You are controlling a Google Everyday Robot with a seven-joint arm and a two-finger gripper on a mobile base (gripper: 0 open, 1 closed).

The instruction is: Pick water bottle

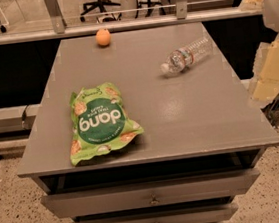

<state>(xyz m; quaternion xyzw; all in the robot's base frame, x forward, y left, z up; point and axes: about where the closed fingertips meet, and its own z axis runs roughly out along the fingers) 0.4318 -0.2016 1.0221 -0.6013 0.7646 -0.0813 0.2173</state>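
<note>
The water bottle (187, 55) is small, clear and ribbed, with a white cap and a reddish-orange label band. It lies on its side at the back right of the grey table top (190, 117), cap pointing to the front left. My gripper (271, 71) shows as a pale yellowish shape at the right edge of the view. It is off the table's right side, apart from the bottle and to its right, with nothing seen in it. A white part of the arm (275, 2) is at the top right corner.
A green snack bag (99, 122) lies flat at the front left of the table. An orange (103, 37) sits at the back edge. Drawers (151, 192) are below the table top. A railing (119, 24) runs behind the table.
</note>
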